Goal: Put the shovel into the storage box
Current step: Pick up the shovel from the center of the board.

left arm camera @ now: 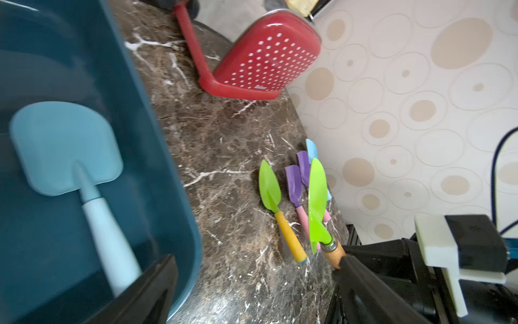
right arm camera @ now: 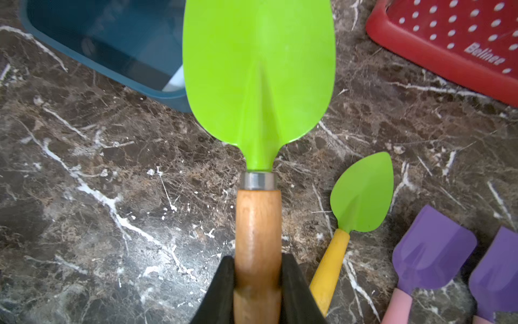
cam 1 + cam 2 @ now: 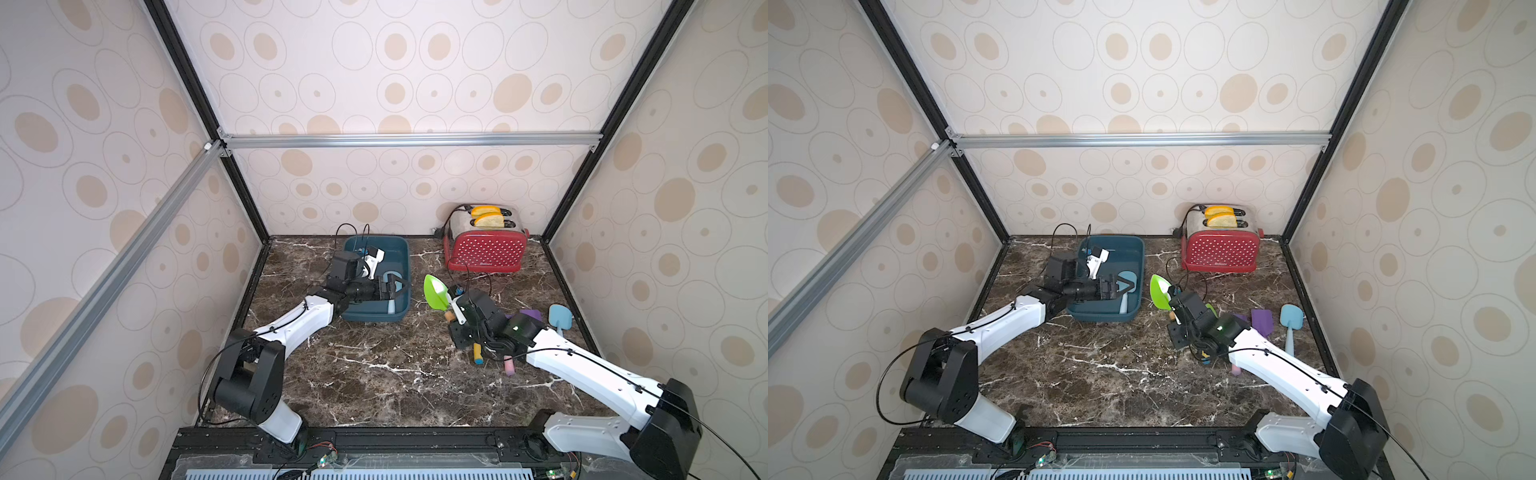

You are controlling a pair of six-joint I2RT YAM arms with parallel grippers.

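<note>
Surface: dark brown marble-patterned tabletop [image 3: 374,365], enclosed by cream walls printed with tan ovals.
Storage box: the storage box [image 3: 397,251] stands upright at the back left of the tabletop.
Box contents: a pale blue shovel [image 1: 67,146] lies flat on the box floor, its handle running toward the near wall.
Left gripper: the left gripper [image 3: 400,289] hangs over the near right part of the box, above that shovel. Its jaws are spread wide with nothing between them. Neither finger touches the handle end.
Task item: the green shovel [image 2: 259,70], with a wooden handle, is lifted clear of the tabletop just right of the box and outside it, its blade raised toward the back.
Right gripper: the right gripper [image 2: 258,283] is clamped on the wooden handle below the metal collar, one finger on each side.
Toaster: a red dotted toaster [image 3: 484,249] stands at the back right with bread slices [image 3: 488,219] in its slots.
Loose tools: a small green shovel [image 2: 361,196] with a yellow handle and two purple shovels [image 2: 431,249] with pink handles lie side by side on the tabletop beneath the right arm. A far-right blue shovel [image 3: 560,318] lies beyond them.
</note>
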